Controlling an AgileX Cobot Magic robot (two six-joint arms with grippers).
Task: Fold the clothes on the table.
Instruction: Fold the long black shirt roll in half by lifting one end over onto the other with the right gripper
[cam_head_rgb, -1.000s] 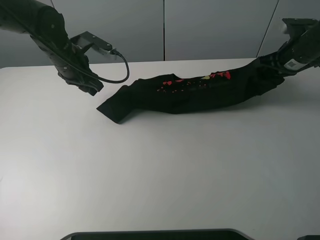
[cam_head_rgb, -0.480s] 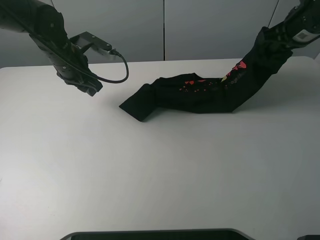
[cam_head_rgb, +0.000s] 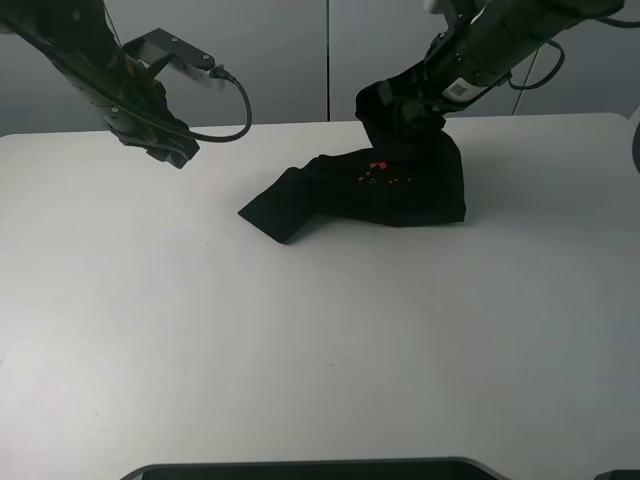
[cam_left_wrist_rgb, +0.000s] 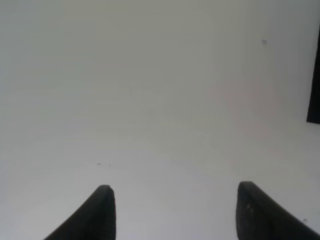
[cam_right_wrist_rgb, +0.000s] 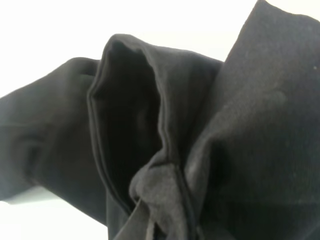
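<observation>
gripping one end of the black t-shirt in clenched right jaws, lifted over its own middle, presumably to lay that end down as a fold in half. leaving the rest bunched lengthwise on the white surface, far centre, loose tail pointing left. hovering with left jaws released and empty above bare surface, well apart from the cloth, probably to stay out of the fold's path

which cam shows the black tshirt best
Exterior high: it shows the whole T-shirt on the table, one end held up by the right gripper. The right wrist view shows only bunched black folds close up; the left wrist view catches just a dark sliver at its edge.
</observation>
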